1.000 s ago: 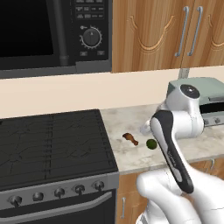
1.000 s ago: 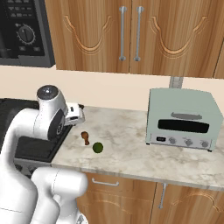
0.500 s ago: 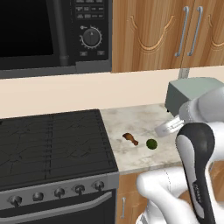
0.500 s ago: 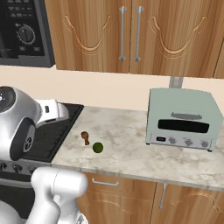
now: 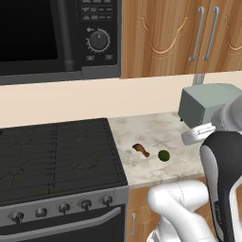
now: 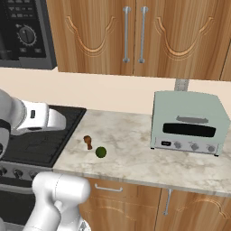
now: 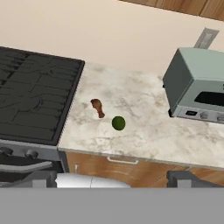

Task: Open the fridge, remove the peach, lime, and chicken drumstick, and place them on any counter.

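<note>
The chicken drumstick (image 5: 140,149) (image 6: 88,142) (image 7: 98,107) lies on the marbled counter (image 5: 158,125) (image 6: 135,153) (image 7: 144,131) near the stove. The lime (image 5: 163,155) (image 6: 100,152) (image 7: 118,123) rests just beside it, a small gap between them. My gripper (image 7: 116,179) is pulled back high above the counter's front edge, open, with its fingertips (image 7: 41,178) wide apart and nothing between them. The fridge and the peach are out of view.
A pale green toaster oven (image 5: 205,101) (image 6: 189,122) (image 7: 199,85) stands on the counter's right part. The black stove (image 5: 56,151) (image 6: 36,144) (image 7: 30,96) borders the counter on the left, with a microwave (image 5: 47,38) above it. Wooden wall cabinets (image 6: 135,36) hang above.
The arm has swung back from over the counter toward the base, off to the views' edges. The drumstick and the lime have stayed where they were.
</note>
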Controlling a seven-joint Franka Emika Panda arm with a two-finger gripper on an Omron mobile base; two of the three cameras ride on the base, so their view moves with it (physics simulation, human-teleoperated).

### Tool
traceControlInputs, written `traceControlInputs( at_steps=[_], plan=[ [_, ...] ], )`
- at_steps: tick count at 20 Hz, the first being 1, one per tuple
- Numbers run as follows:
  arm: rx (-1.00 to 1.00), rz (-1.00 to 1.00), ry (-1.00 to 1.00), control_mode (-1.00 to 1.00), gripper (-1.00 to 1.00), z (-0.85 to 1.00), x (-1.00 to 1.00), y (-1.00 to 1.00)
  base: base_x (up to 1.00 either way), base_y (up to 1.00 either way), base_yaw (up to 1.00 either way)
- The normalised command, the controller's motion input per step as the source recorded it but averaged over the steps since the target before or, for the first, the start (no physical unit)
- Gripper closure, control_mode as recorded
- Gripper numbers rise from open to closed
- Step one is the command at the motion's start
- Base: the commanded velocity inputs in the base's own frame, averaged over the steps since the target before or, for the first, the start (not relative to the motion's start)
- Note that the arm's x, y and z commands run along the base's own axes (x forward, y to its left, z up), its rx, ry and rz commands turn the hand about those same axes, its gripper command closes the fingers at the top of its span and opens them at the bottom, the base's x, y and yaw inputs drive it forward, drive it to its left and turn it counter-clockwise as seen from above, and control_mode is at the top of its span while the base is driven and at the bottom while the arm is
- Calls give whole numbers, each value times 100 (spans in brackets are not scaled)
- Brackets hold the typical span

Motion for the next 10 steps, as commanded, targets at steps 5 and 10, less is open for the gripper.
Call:
traceControlInputs(
  at_steps=[5,10],
  plan=[
    [0,0,5,-100,-100,-2,0,0,0,0,0],
    [0,0,0,100,-100,0,0,0,-10,-2,1]
  ],
)
